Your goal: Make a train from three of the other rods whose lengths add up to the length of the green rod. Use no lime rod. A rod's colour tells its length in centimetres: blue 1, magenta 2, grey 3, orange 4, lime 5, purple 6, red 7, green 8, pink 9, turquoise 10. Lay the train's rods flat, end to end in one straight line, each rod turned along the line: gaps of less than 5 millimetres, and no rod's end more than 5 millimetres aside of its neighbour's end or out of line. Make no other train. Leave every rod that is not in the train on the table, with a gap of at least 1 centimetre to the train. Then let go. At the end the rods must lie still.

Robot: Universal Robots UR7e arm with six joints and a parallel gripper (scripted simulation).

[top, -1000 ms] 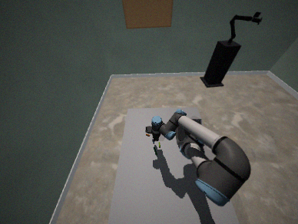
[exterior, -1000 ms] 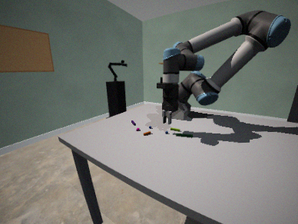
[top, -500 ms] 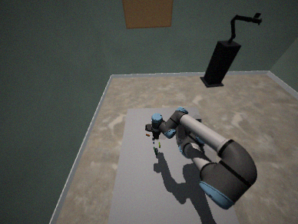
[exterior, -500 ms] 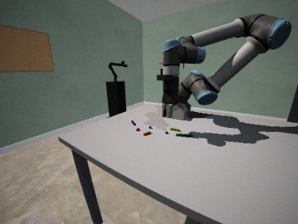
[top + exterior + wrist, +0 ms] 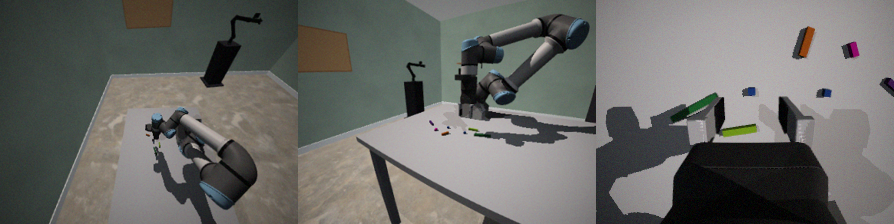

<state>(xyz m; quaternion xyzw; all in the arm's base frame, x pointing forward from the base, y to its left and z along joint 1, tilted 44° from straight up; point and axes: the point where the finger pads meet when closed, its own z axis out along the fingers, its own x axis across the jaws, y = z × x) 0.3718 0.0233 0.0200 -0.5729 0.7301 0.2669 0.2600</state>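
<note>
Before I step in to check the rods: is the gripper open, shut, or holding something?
Gripper: open wide, holding nothing; a small blue rod lies on the table beyond its fingers.

The green rod (image 5: 696, 106) lies flat near the desk's middle, just beside the lime rod (image 5: 739, 129). Two blue rods (image 5: 749, 91), an orange rod (image 5: 806, 42), a magenta rod (image 5: 852, 50) and a purple rod (image 5: 431, 123) lie scattered apart toward the left edge.

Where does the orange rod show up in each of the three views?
Top: orange rod, a small speck on the table just left of the wrist.
Exterior, near the table's front-left part, left of the green rod.
Wrist, upper right, beyond the open jaws.
Shared landmark: the green rod, also at and.
</note>
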